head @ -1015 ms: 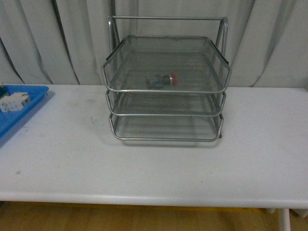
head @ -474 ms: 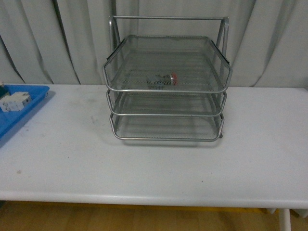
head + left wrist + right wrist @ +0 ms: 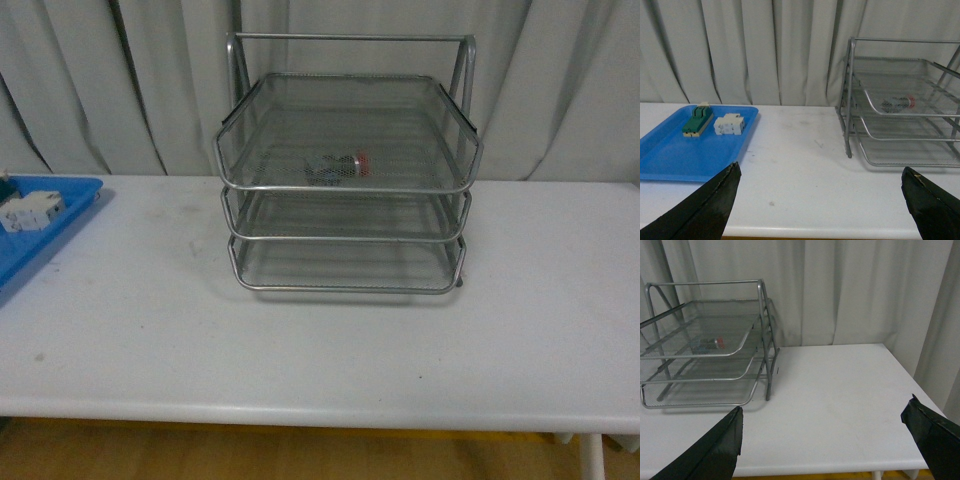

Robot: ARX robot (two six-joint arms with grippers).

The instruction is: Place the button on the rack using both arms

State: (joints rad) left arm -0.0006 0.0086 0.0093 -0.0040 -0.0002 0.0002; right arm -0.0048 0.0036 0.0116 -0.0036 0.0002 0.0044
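Observation:
The silver wire-mesh rack (image 3: 345, 187) stands at the back middle of the white table. The button (image 3: 340, 166), red cap to the right, lies on its side in the rack's middle tray; it also shows as the button (image 3: 898, 103) and the button (image 3: 707, 343) through the mesh. Neither arm appears in the front view. My left gripper (image 3: 821, 172) is open over the table's near edge, left of the rack (image 3: 900, 110), holding nothing. My right gripper (image 3: 826, 412) is open over the near edge, right of the rack (image 3: 705, 345), also holding nothing.
A blue plastic tray (image 3: 55, 225) sits at the table's left edge. In the left wrist view this tray (image 3: 670, 155) holds a green-and-cream switch block (image 3: 696, 120) and a white boxy breaker (image 3: 728, 124). Grey curtains hang behind the table.
The rack's top tray has shifted very slightly to the right with the button below it. Nothing else differs.

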